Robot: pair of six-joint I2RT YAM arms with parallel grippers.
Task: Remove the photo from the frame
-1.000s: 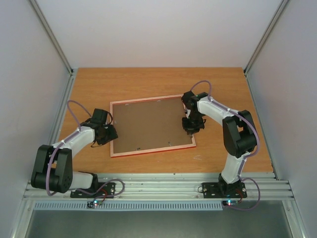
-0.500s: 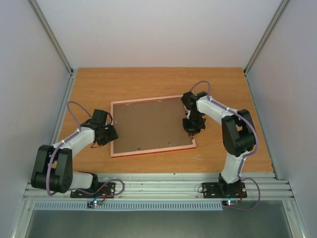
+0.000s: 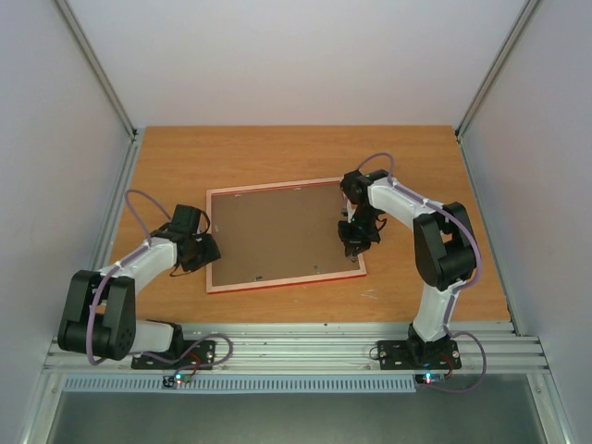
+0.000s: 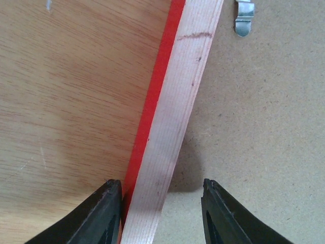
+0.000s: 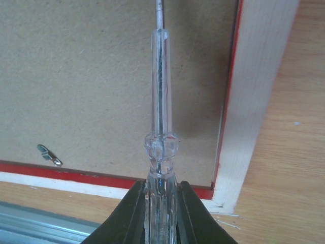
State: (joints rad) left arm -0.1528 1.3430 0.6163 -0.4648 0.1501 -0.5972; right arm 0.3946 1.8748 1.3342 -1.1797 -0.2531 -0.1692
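Observation:
The frame point(image 3: 282, 280) lies face down on the table, its pale back up and its red edges showing. A brown backing board point(image 3: 277, 231) fills it, so the photo is hidden. My left gripper point(image 3: 205, 252) is open and straddles the frame's left rail point(image 4: 177, 117). Its outer finger point(image 4: 104, 213) rests by the red edge, and its inner finger point(image 4: 223, 213) stands apart over the backing board point(image 4: 254, 101). My right gripper point(image 3: 353, 242) is shut on a clear-handled screwdriver point(image 5: 160, 101). The screwdriver's shaft reaches out over the backing board point(image 5: 91, 76), beside the frame's right rail point(image 5: 254, 101).
Small metal turn clips point(image 4: 244, 19) point(image 5: 49, 154) sit on the backing board near the frame's rails. The wooden table point(image 3: 277, 153) is bounded by white walls on three sides. An aluminium rail point(image 3: 296, 347) runs along its near edge, and both arm bases stand on it.
My right gripper with the screwdriver has shifted slightly inward over the frame's right side. The left arm and the frame have not moved.

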